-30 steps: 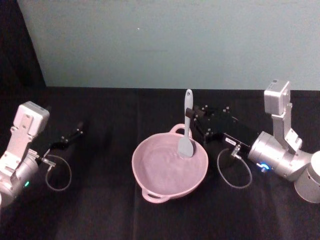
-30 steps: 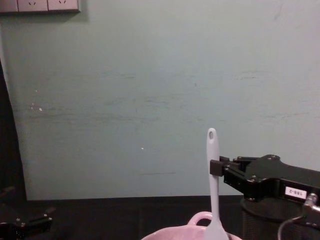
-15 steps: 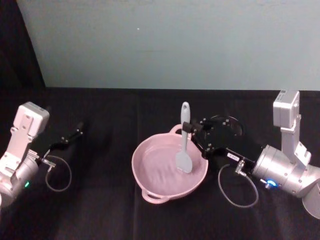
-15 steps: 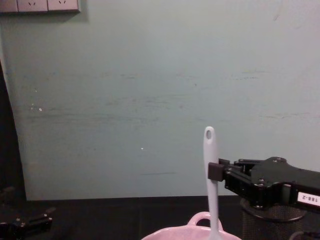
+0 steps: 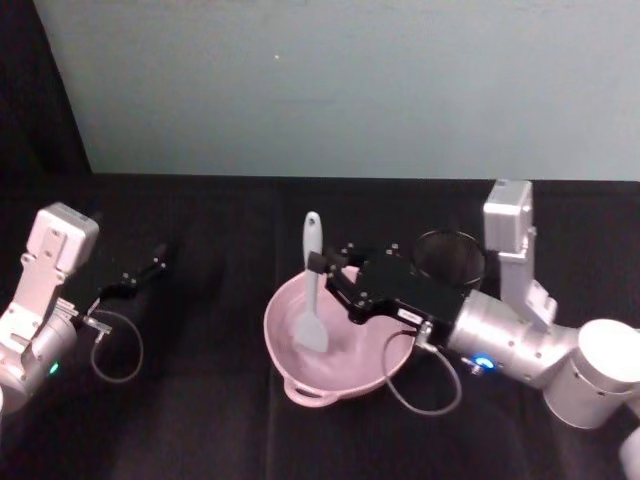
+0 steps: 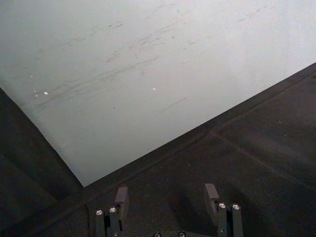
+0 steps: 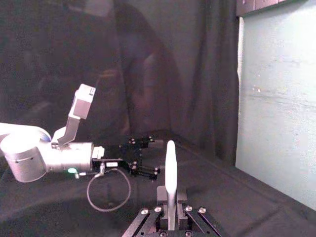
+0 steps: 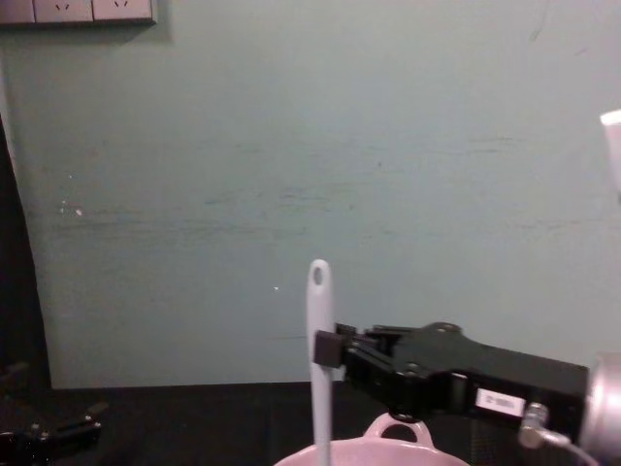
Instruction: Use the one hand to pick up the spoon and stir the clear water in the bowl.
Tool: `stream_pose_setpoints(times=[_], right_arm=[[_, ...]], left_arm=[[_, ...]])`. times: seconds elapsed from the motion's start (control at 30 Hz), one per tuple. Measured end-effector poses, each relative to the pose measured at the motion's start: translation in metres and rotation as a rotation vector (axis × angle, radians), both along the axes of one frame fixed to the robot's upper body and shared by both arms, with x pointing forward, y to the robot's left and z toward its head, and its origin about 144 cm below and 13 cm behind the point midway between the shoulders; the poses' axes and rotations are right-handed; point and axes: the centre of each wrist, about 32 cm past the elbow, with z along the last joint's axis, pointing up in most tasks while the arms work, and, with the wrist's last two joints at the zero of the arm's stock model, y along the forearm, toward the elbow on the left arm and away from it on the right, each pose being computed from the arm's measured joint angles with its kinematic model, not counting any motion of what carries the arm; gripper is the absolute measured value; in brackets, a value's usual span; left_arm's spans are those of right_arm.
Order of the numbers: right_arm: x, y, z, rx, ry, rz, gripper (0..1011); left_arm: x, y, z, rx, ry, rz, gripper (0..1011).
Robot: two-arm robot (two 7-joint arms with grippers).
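- Head view: we find the right gripper (image 5: 318, 262) reaching in from 4 o'clock over the pale pink bowl (image 5: 345, 372), its fingers clenched on the handle of the white spoon (image 5: 313, 290).
- We note the spoon stands near upright, holed end up, and its flat head hangs down inside the bowl toward the 9 o'clock side of the basin.
- We cannot tell whether the head touches the water.
- The grip sits on the upper handle, below the oval hole.
- The bowl rests on the black table (image 5: 200, 410) near its middle, with one loop handle at 7 o'clock and the other behind the gripper body.
- A black mesh cup (image 5: 450, 256) stands just beside the bowl at 2 o'clock, partly behind the right arm.
- The left gripper (image 5: 158, 258) lies parked at 9 o'clock of the bowl, well apart from it.
- Chest view: the spoon (image 8: 318, 320) rises straight before the pale wall (image 8: 291, 146), the right gripper (image 8: 328, 347) pinching it from the 3 o'clock side, and the bowl rim (image 8: 349, 452) shows beneath.
- Right wrist view: the spoon (image 7: 170, 168) stands between the closed fingers.
- Left wrist view: the left gripper (image 6: 168, 195) holds nothing, its fingers spread apart above the black cloth.
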Motion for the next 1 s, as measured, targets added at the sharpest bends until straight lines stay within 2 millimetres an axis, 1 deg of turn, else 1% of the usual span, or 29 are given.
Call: stream_pose_setpoints(times=[0.2,0.4,0.5,0.67,0.9,1.0], right_arm=[[0.015,0.016,0.000,0.006,-0.023,0.014,108],[0.025,0.019,-0.003,0.010,-0.037,-0.021,108],[0.030,0.017,-0.005,0.012,-0.044,-0.055,108],[0.033,0.005,-0.008,0.005,-0.049,-0.130,108],[0.024,-0.016,-0.010,-0.011,-0.062,-0.213,108],[0.020,-0.022,-0.010,-0.012,-0.064,-0.228,108]], left_arm=[[0.000,0.000,0.000,0.000,0.000,0.000,1005],[0.000,0.000,0.000,0.000,0.000,0.000,1005],[0.000,0.000,0.000,0.000,0.000,0.000,1005],[0.000,0.000,0.000,0.000,0.000,0.000,1005],[0.000,0.000,0.000,0.000,0.000,0.000,1005],[0.000,0.000,0.000,0.000,0.000,0.000,1005]])
